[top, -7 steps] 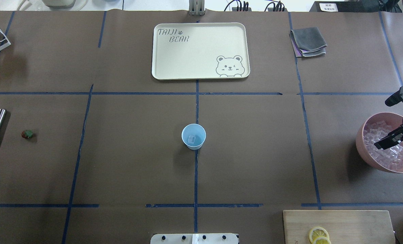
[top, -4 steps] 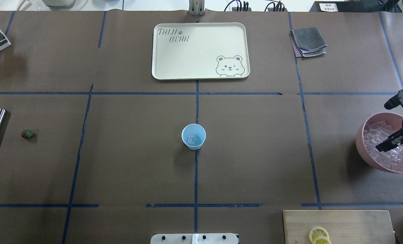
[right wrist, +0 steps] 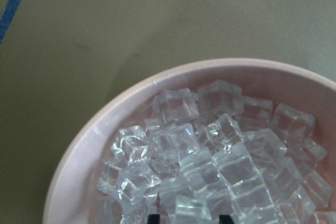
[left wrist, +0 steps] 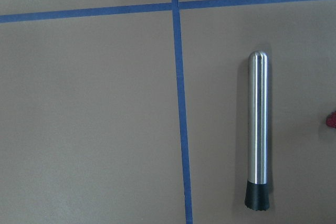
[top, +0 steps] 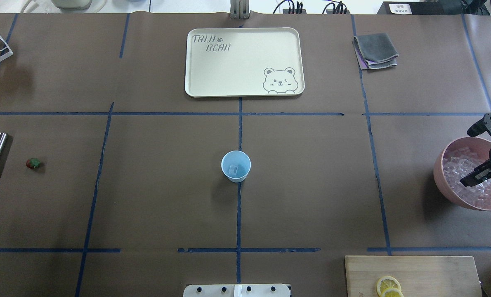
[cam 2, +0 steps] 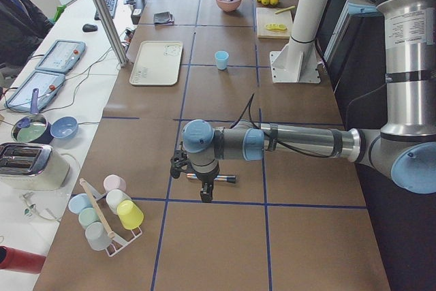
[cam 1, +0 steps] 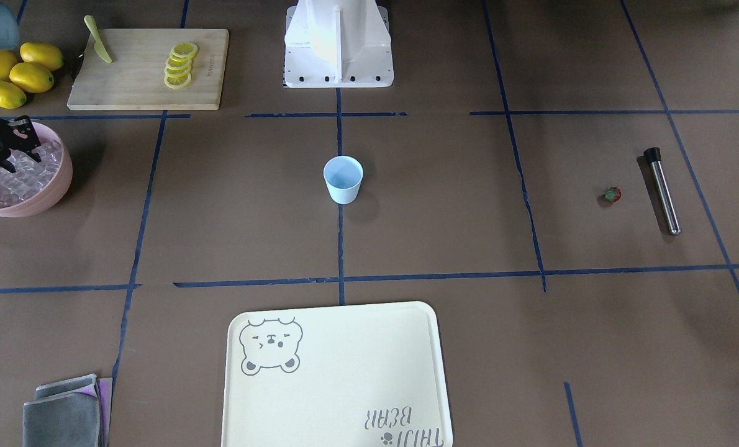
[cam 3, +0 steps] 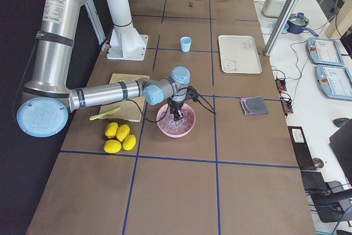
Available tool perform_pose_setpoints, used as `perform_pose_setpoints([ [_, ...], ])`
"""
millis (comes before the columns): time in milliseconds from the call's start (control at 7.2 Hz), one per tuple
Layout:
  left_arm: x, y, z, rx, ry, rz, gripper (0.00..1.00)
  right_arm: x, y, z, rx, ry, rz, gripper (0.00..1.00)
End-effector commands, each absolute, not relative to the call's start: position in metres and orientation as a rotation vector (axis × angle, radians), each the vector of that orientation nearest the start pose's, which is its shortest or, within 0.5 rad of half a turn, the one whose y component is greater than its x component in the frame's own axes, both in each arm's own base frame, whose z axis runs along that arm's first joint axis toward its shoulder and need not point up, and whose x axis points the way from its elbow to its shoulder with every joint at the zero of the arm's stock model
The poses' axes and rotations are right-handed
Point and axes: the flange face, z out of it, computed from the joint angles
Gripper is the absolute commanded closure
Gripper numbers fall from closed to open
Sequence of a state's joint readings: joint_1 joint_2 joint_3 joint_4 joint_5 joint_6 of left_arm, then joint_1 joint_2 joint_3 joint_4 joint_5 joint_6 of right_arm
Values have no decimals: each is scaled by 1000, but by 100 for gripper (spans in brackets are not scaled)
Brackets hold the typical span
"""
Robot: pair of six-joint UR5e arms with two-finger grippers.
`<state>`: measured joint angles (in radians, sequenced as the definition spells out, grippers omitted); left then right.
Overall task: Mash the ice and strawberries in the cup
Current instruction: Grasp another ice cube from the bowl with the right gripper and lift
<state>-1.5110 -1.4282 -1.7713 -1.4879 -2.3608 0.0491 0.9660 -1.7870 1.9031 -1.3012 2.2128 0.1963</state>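
Right tool hangs open and empty over the bowl, jaws straddling ice just below, likely to fetch more for the cup.

right claw seemingly open, pointing down

pale-blue cup, clear ice, pink bowl, red strawberry, yellow lemons
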Motion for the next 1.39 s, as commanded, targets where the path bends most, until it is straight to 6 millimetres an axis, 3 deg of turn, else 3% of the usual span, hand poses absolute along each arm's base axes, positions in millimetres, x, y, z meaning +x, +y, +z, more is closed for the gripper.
perform_pose_setpoints([
  [0,-37,-432,633,-28,792,93,0,-180,-389,569,99,-735,-516,86],
  [139,-37,-432,633,-28,790,93,0,-180,-391,564,107,-741,-519,86],
  [417,-37,-432,632,-25,792,95,0,-153,-403,539,176,-759,-468,86],
  [556,-37,-432,631,-23,792,95,0,-146,-414,512,234,-770,-453,96],
  [695,-37,-432,631,-23,792,95,0,-151,-438,476,249,-782,-410,98],
  [834,-37,-432,631,-25,792,95,0,-170,-469,419,214,-817,-258,99],
  [973,-37,-432,631,-25,792,95,0,-201,-488,363,179,-842,-186,99],
  [1112,-37,-432,631,-25,792,95,0,-248,-493,307,136,-858,-151,99],
  [1251,-37,-432,631,-23,792,95,0,-296,-484,267,111,-837,-112,99],
])
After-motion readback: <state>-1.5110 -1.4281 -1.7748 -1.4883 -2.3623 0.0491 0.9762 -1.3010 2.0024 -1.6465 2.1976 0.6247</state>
